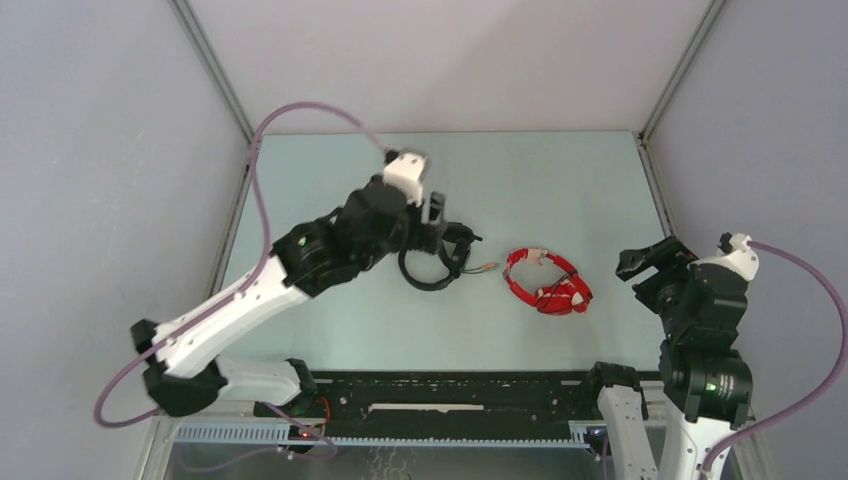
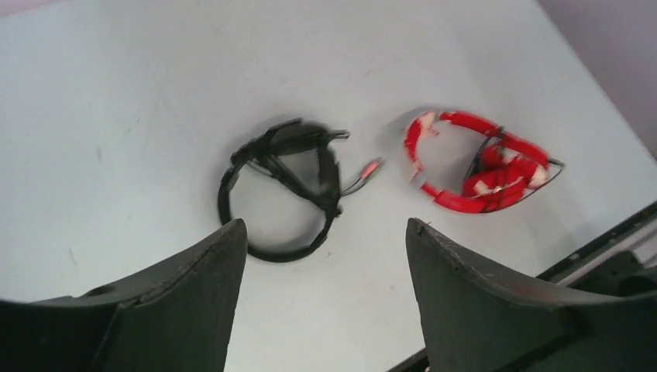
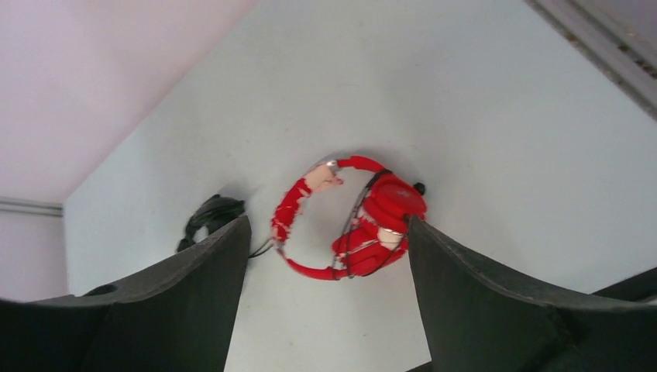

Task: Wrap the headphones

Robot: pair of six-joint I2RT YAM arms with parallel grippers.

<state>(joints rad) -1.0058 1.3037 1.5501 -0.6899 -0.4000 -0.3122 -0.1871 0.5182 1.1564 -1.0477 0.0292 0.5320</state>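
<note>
Top view: red headphones lie flat on table, centre-right, long axis approx 10-to-4 o'clock, cups bunched at the 4 end. Right gripper sits at their 3 o'clock, fingers apart, empty. Left gripper, also spread & empty, hovers over black headphones, at their 11–12. Neither touches the red set. Thin dark cable looks looped round cups. Its end, & which set the pinkish plug belongs to, unclear; left wrist view blurred.

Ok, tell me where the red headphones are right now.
In the top view the red headphones lie on the table, right of centre, just right of the black headphones and apart from them.
</note>
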